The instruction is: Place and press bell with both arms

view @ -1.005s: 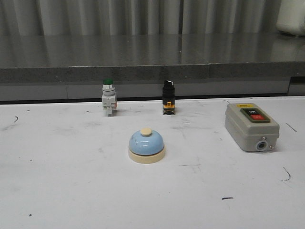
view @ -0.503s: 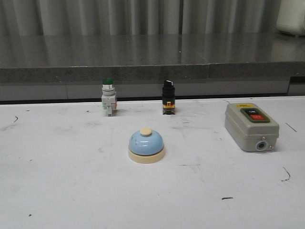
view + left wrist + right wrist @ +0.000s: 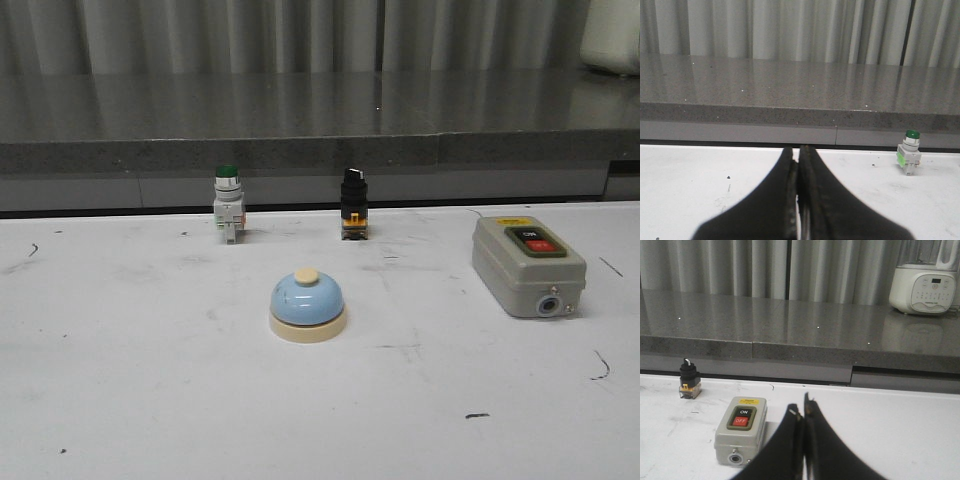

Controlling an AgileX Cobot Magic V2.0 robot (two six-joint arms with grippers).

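Note:
The light-blue bell (image 3: 308, 304), with a cream base and cream button, stands upright on the white table (image 3: 120, 400) near the middle in the front view. Neither arm shows in the front view. My left gripper (image 3: 798, 152) is shut and empty in the left wrist view, over bare table. My right gripper (image 3: 801, 410) is shut and empty in the right wrist view, just beside the grey switch box. The bell shows in neither wrist view.
A green-capped push button (image 3: 228, 204) stands at the back left, also in the left wrist view (image 3: 909, 158). A black selector switch (image 3: 353, 204) stands at the back centre. A grey ON/OFF switch box (image 3: 526, 264) lies at the right. A grey ledge (image 3: 320, 150) runs behind the table.

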